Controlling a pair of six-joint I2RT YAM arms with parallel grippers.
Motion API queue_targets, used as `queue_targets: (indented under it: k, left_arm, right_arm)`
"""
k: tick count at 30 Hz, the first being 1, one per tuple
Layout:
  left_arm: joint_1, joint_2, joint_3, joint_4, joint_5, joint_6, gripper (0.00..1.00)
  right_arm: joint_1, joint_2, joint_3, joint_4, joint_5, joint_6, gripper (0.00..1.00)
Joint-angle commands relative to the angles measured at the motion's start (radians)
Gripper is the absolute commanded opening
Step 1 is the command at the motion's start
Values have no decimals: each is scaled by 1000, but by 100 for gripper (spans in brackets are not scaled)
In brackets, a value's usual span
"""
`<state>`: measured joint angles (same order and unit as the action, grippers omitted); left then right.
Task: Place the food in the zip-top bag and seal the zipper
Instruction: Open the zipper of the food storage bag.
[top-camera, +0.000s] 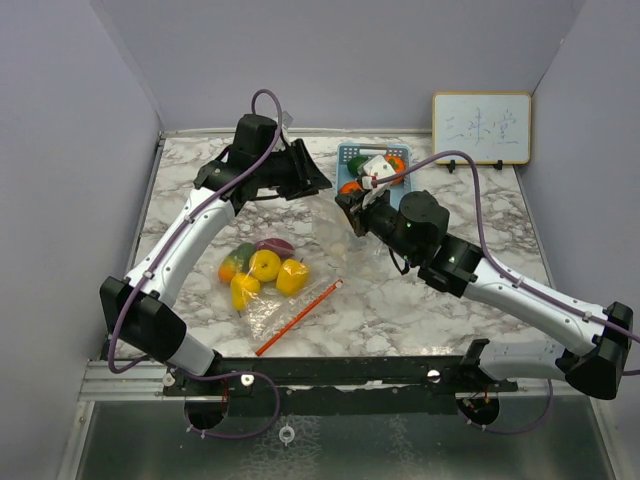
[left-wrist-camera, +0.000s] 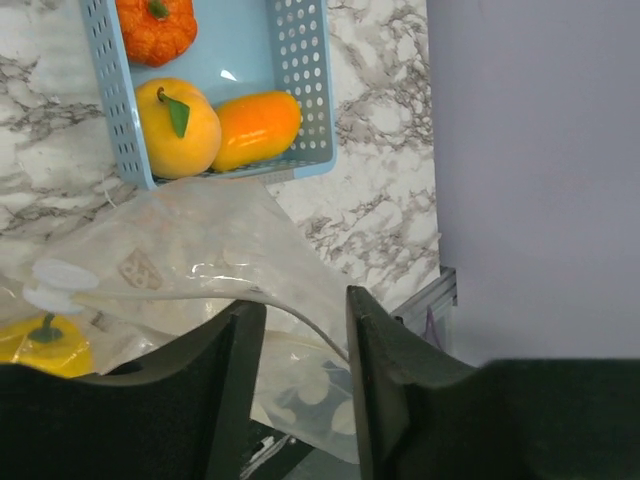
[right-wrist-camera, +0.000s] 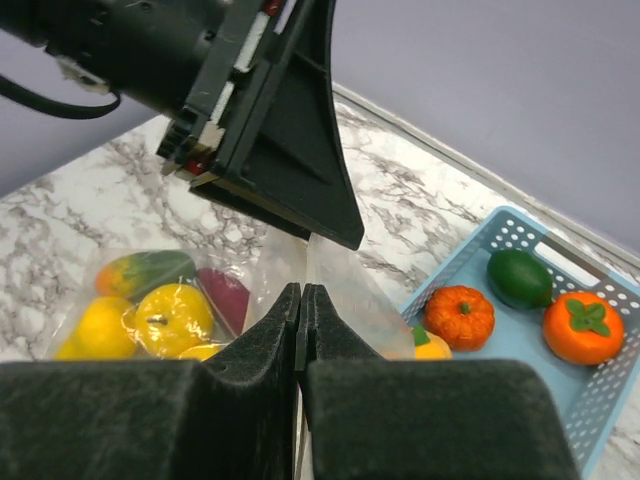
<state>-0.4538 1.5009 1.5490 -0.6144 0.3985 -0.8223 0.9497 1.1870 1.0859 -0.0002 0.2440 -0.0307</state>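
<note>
The clear zip-top bag (top-camera: 322, 262) lies mid-table, a red stick toward the near edge. Several pieces of food (top-camera: 262, 268) sit inside it: yellow, green-orange and purple. More food (right-wrist-camera: 460, 315) fills the light blue basket (top-camera: 345, 155) behind the bag. My right gripper (right-wrist-camera: 301, 292) is shut on the bag's upper film (right-wrist-camera: 345, 285), holding the mouth lifted. My left gripper (left-wrist-camera: 305, 312) hovers at the bag's mouth beside the basket. Its jaws stand apart, and the bag's rim (left-wrist-camera: 200, 255) arcs between them.
The basket (left-wrist-camera: 300, 100) holds an orange pumpkin (left-wrist-camera: 155, 25), a yellow fruit (left-wrist-camera: 178, 125) and an orange one (left-wrist-camera: 257, 128), plus a green lime (right-wrist-camera: 520, 278). A small whiteboard (top-camera: 481, 127) leans on the back wall. Grey walls enclose the marble table (top-camera: 450, 310).
</note>
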Motion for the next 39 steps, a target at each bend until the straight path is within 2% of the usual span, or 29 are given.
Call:
queue_targets:
  k: [1,2,3,4,6,9,12,14,17,25,33,36,39]
  left_arm:
    - [-3,22,40,13,-23,59,31]
    - [-4,24,41,17,-21,62,21]
    - [-3,24,42,22,-20,67,3]
    - [-3,24,43,25,-17,70,0]
    - [-3,18,47,23,-31,80,0]
    - [-3,-8,69,-20,-124,119,0]
    - [-3,-40,74,-38,-186,151,0]
    - [-3,-51,70,-39,-191,155,0]
    - [-3,-59,58,-34,-183,157,0]
    - [-3,-70,42,-32,-194,185,0]
    - [-4,-73,14,-29,-209,198,0]
    - [-5,-74,1,-15,-223,191,0]
    - [-5,-77,-13,4,-238,175,0]
  right_arm:
    - [4,-16,25,-24,-105,11,2]
    - [4,-16,24,-27,-104,12,2]
    - [4,-15,25,-31,-102,13,2]
    - [4,-12,25,-37,-93,15,2]
    - [4,2,40,-64,-59,21,4]
    - [4,20,69,-100,30,31,34]
    - [4,55,109,-129,47,-7,48]
    - [4,89,140,-153,47,-22,54]
    - [4,138,187,-183,37,-29,57]
    - [4,195,263,-230,-45,31,57]
    - [4,173,273,-258,-67,86,57]
    - [4,225,336,-354,-44,155,58]
    - [4,250,355,-403,36,299,60]
